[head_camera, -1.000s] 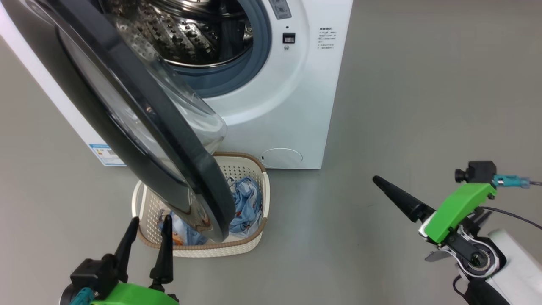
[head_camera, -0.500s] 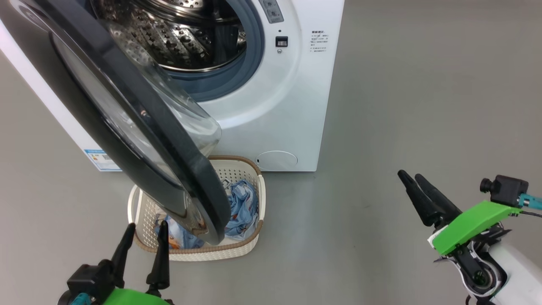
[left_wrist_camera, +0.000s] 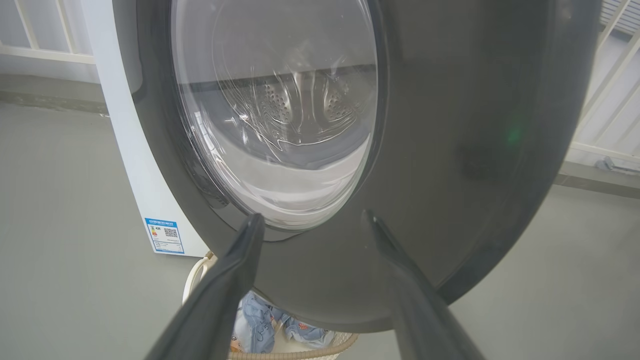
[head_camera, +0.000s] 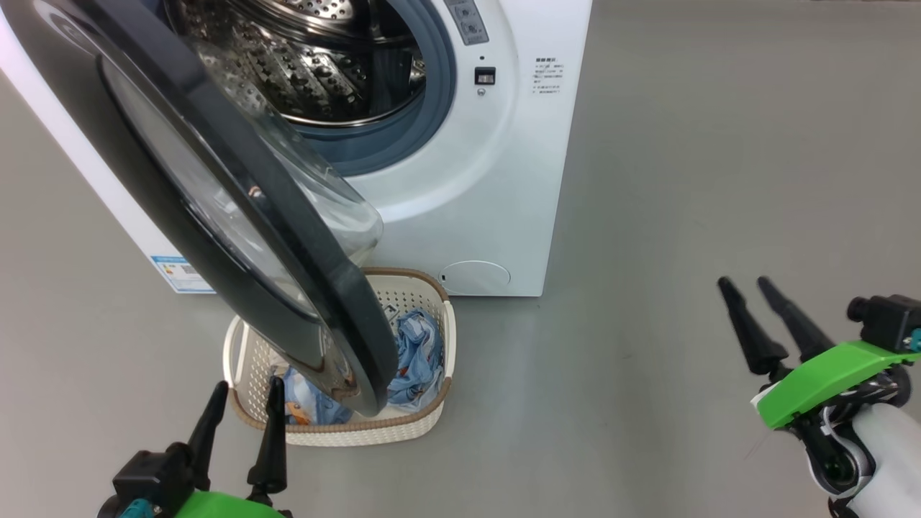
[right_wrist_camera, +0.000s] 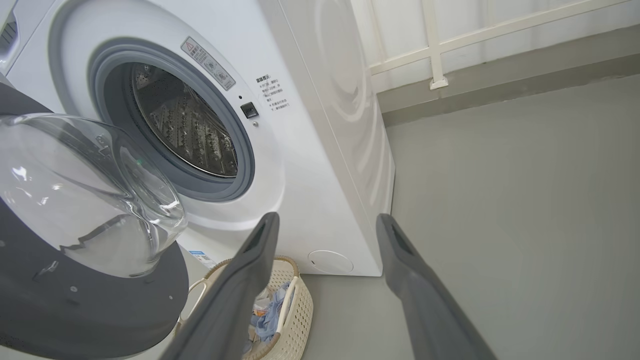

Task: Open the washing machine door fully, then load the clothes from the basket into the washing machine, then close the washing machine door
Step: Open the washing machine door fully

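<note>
Both pairs of jaws stand spread wide, with nothing between them. The left gripper (head_camera: 247, 383) is at the near left corner of the basket (head_camera: 424, 414), its fingers pointing up at the outer face of the washing machine door (head_camera: 327, 288), close to the black ring. I cannot tell whether they touch it. The right gripper (head_camera: 741, 280) hangs over bare floor (head_camera: 683, 144), well to the right of the washing machine (head_camera: 518, 180) and apart from everything.

The door is swung out from the front of the machine, and its glass bowl bulges toward the steel drum (head_camera: 324, 65), which is open to view. Its lower edge hangs over the basket and hides the middle of it in the head view. The basket sits on the floor just in front of the machine, near the round flap (head_camera: 475, 277). The clothes (head_camera: 417, 352) lie crumpled inside the basket, light blue with orange prints.
</note>
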You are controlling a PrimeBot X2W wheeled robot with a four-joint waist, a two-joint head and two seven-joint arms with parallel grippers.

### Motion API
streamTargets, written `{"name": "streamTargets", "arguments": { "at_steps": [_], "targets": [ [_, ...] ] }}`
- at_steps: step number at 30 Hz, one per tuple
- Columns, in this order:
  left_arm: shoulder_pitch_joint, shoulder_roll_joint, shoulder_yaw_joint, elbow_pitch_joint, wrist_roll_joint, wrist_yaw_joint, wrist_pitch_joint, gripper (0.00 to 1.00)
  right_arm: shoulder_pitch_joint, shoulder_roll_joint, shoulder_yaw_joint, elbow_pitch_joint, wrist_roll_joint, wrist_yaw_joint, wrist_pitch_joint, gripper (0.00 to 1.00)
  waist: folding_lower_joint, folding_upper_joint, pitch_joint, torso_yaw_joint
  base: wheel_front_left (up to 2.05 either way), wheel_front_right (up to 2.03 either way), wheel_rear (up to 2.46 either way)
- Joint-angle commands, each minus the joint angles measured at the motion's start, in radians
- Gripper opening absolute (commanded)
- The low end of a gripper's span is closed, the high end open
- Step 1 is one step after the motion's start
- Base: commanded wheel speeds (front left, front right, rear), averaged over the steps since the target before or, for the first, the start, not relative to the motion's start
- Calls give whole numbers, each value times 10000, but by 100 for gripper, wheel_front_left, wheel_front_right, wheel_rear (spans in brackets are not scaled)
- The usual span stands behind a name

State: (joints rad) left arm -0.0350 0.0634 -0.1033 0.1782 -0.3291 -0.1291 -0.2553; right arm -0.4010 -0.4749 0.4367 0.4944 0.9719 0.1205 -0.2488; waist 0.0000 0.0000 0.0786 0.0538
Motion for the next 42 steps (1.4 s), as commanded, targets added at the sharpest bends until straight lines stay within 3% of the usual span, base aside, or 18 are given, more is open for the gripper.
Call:
{"name": "streamTargets", "arguments": {
  "at_steps": [1,5,14,29,32,33,42],
  "targets": [
    [-65,148,339,-221,62,-16,-65,100,354,13,-285,-193,-514,102,-127,100,0,0,-8,16,0,0,0],
    [-61,141,348,-256,91,-16,-65,100,705,349,-1228,-325,-1889,102,-128,100,0,0,-32,35,0,0,0],
    [-96,117,339,-276,134,-16,-65,100,1402,819,-2094,-330,-3505,102,-129,100,0,0,60,55,0,0,0],
    [-360,78,348,-111,164,-16,-65,100,1912,1381,-2715,-335,-4561,102,-129,100,0,0,217,54,0,0,0],
    [-374,74,357,-108,183,-16,-65,18,1935,1418,-2802,-351,-4583,102,-129,100,0,0,189,77,0,0,0],
    [-382,73,344,-122,195,-16,-65,0,1946,1428,-2847,-355,-4589,102,-129,100,0,0,176,91,0,0,0],
    [-610,-31,773,-1188,-137,-16,-65,0,2132,1530,-3158,-441,-4679,102,-129,100,0,0,96,297,0,0,0]
  ]
}}
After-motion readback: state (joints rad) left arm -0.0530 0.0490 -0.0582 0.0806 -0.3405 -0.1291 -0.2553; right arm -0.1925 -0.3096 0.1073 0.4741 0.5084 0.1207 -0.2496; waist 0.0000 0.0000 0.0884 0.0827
